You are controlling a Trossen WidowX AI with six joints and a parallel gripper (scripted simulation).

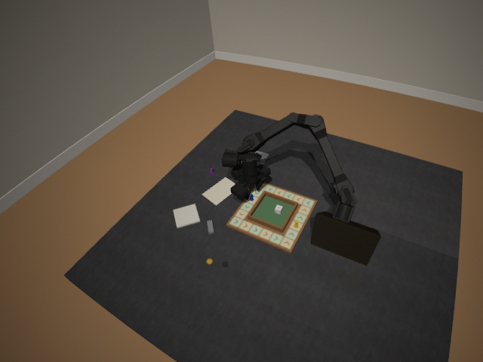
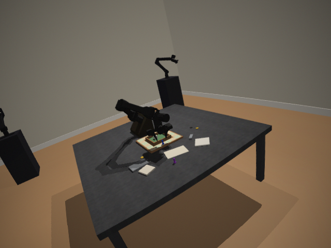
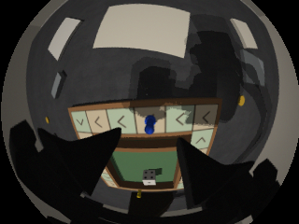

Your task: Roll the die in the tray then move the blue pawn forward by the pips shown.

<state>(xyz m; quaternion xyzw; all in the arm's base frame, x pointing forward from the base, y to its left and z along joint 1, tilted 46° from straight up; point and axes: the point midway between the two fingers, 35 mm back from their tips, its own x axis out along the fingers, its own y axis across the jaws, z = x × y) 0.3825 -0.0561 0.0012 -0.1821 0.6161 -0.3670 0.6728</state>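
Observation:
The blue pawn [image 1: 251, 197] [image 2: 162, 142] [image 3: 149, 124] stands upright on a tan square of the board [image 1: 275, 237] [image 3: 121, 121]. My gripper [image 2: 161, 139] [image 3: 149, 136] is open and empty, pointing down low over that side of the board. In the wrist view its fingertips are to either side of the pawn, a little toward the tray; contact cannot be told. The white die [image 1: 278, 209] [image 3: 149, 177] lies in the green-floored tray [image 1: 267, 224] [image 3: 154, 142]. Its top appears to show one pip in the top view. The yellow pawn [image 1: 296, 224] [image 3: 139, 194] stands on the opposite side.
A cream sheet [image 1: 218, 191] [image 2: 176, 151] [image 3: 142, 28] lies beside the board, with a purple pawn [image 1: 211, 170] [image 2: 174, 160] beyond it. A cream square [image 1: 186, 216] [image 2: 201, 141], grey bar [image 1: 210, 226] [image 2: 190, 136], grey slab [image 2: 137, 166] and yellow disc [image 2: 141, 157] lie around the board.

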